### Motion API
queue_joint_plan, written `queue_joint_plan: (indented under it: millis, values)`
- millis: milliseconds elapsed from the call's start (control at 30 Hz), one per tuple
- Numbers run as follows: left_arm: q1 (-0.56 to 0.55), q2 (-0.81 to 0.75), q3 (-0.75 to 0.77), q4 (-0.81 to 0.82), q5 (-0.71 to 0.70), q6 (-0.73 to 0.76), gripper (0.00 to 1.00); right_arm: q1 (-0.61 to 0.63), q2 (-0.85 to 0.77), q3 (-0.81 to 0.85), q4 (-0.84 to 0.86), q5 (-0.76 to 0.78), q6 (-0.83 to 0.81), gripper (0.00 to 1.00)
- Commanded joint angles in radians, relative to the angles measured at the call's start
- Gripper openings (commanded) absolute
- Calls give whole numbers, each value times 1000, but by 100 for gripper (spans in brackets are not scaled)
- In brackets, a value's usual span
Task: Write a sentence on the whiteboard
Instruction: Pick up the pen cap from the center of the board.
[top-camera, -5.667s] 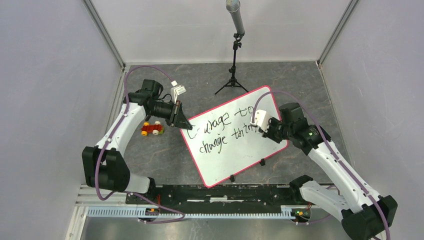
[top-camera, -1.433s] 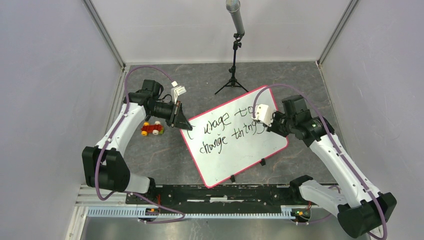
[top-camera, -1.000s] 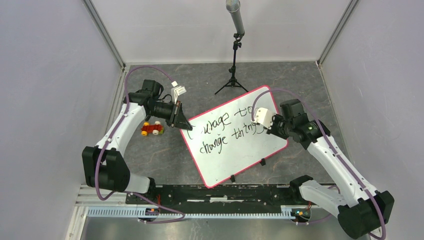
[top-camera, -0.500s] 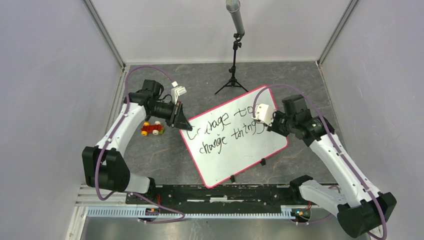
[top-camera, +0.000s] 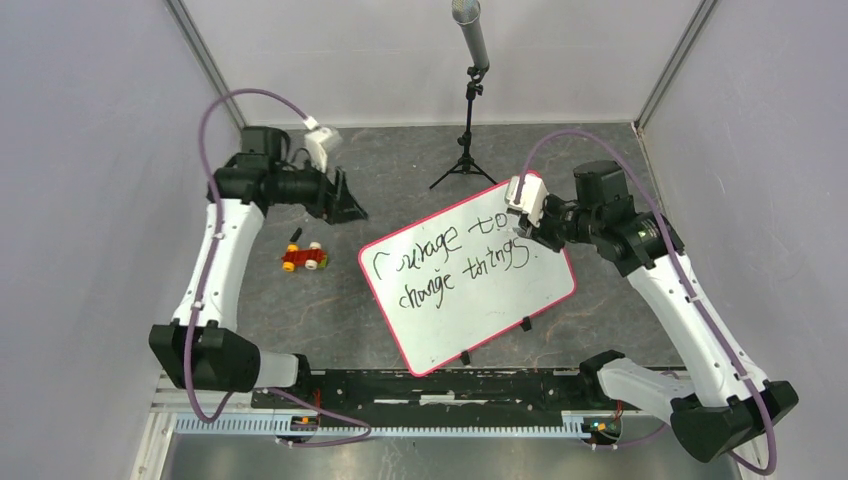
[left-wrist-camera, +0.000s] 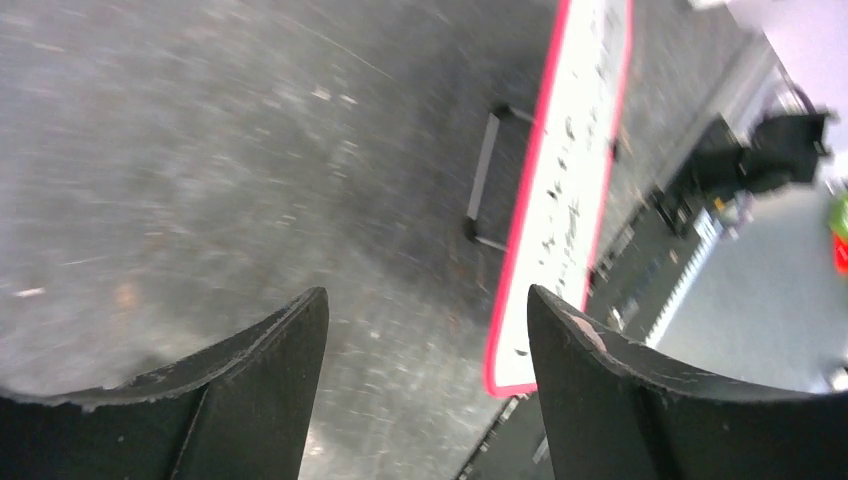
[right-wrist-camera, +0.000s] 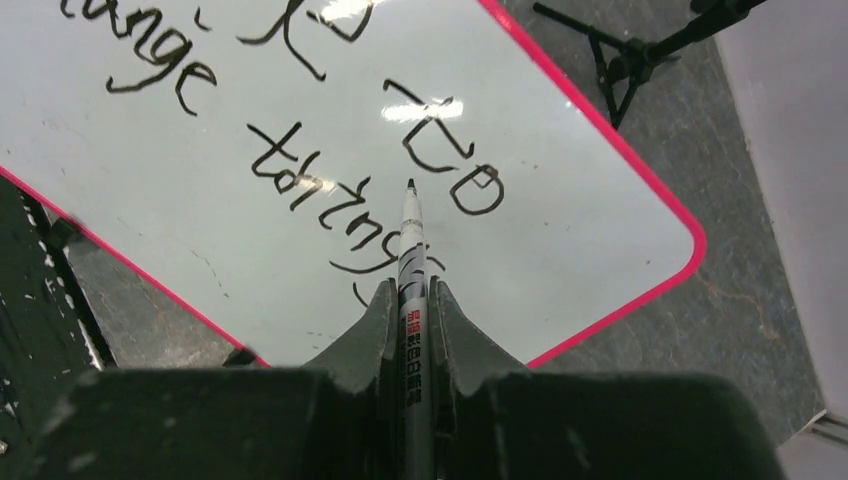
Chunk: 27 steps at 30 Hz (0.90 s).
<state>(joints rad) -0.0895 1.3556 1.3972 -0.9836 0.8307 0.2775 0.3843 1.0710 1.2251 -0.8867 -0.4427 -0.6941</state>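
Whiteboard (top-camera: 482, 305) on grey tabletop (top-camera: 400, 150) between pale walls (top-camera: 90, 200)

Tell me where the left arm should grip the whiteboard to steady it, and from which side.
Pinch the pink rim at the left corner of the whiteboard, coming low from the left. The board is propped up at a slant, so only its edge can be pinched; that corner is nearest the open left end effector and away from the right end effector's marker.
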Motion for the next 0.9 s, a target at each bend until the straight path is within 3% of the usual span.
queue_joint_plan:
  millis: [0,133,300,667,867]
  values:
    - [172,-12,131,28,-61,-62,79,-2,6,91,116,-85,112,0]
    - [279,67,182,-6,-231,-22,77,-20,47,194,150,-135,164,0]
    - [351,220,199,-32,-359,29,67,-38,117,277,176,-178,202,0]
    - [336,449,134,81,-536,157,50,-79,257,342,190,-252,213,0]
    - [317,537,106,123,-587,181,47,-88,285,359,182,-264,216,0]
